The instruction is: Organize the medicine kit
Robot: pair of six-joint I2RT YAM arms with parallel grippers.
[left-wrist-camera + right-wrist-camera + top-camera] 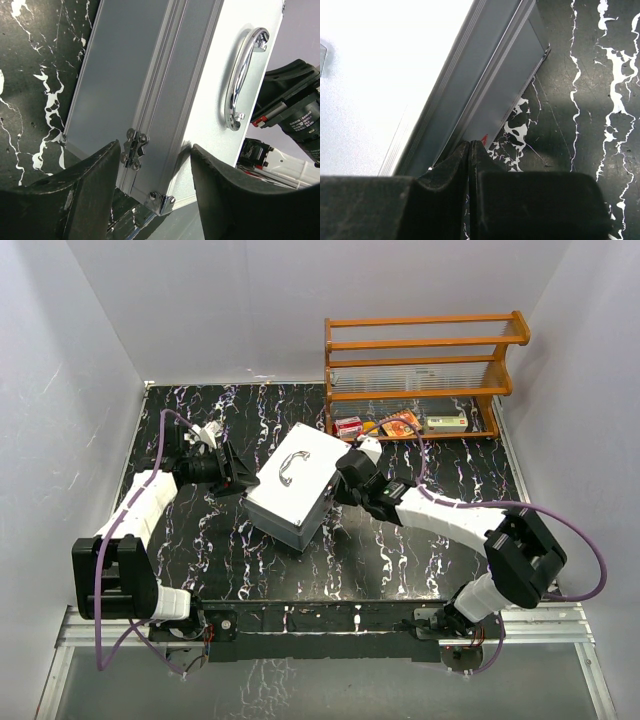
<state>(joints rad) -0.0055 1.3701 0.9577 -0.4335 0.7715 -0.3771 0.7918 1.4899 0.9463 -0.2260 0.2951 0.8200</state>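
Observation:
The medicine kit is a closed silver aluminium case (pixel 293 483) with a chrome handle (pixel 292 466) on its lid, lying askew mid-table. My left gripper (pixel 237 474) is open at the case's left corner; in the left wrist view its fingers (pixel 85 195) straddle the corner (pixel 162 200) near a small latch (pixel 134 148), with the handle (pixel 242 80) above. My right gripper (pixel 345 480) is shut and empty against the case's right side; in the right wrist view its fingertips (pixel 470 150) meet at the case's lower edge (pixel 490 95).
A wooden rack (pixel 420 370) stands at the back right. On its bottom shelf lie a red-and-white box (pixel 348 427), an orange packet (pixel 400 423) and a white box (pixel 446 423). White walls close in the black marbled table (pixel 220 560).

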